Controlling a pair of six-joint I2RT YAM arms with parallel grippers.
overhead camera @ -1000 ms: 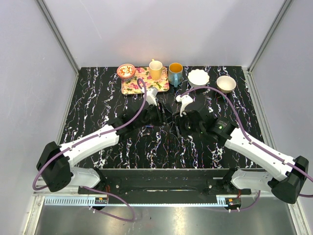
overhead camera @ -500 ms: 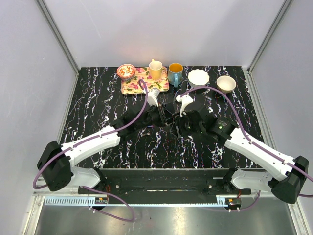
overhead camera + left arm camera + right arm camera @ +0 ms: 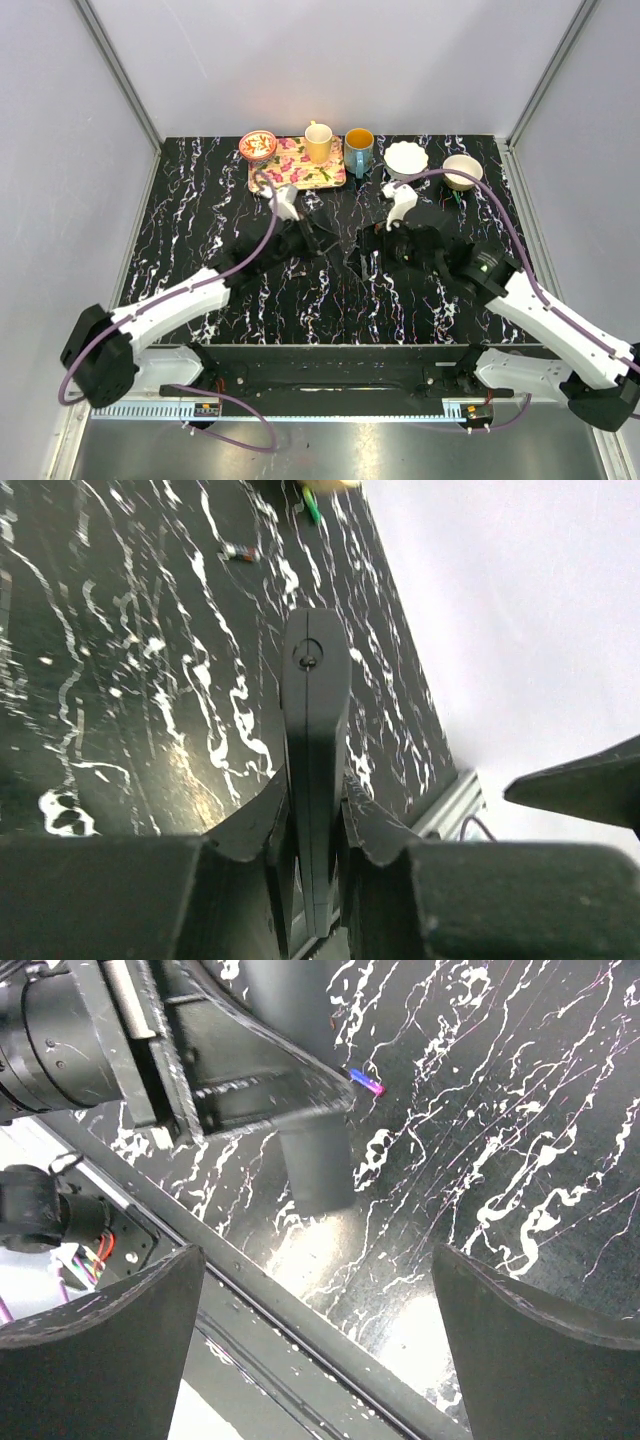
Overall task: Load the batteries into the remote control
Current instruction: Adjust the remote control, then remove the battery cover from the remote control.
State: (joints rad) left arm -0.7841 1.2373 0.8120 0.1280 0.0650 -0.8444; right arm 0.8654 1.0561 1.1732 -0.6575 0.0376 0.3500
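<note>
My left gripper [image 3: 312,792] is shut on the remote control [image 3: 314,695], a slim black bar that sticks out forward from between its jaws, above the table. In the right wrist view the remote control [image 3: 316,1165] hangs from the left arm's jaws at the top left. My right gripper [image 3: 318,1295] stands open just to the right of it, with only the table and its front rail between the fingers. One of the batteries [image 3: 366,1082], bluish with a red end, lies on the table beyond the remote; the left wrist view shows a battery [image 3: 238,552] far ahead. In the top view the left gripper [image 3: 316,236] and right gripper [image 3: 368,250] face each other at mid-table.
A flowered tray [image 3: 296,165], a small red bowl [image 3: 257,145], a yellow mug [image 3: 318,142], a blue mug [image 3: 359,150] and two white bowls [image 3: 406,157] [image 3: 462,171] line the table's far edge. A green object [image 3: 457,199] lies near the right bowl. The front rail [image 3: 300,1305] runs under the right gripper.
The left gripper has shut on the remote and drawn back to the left with it. The right gripper has opened wide and pulled away to the right.
</note>
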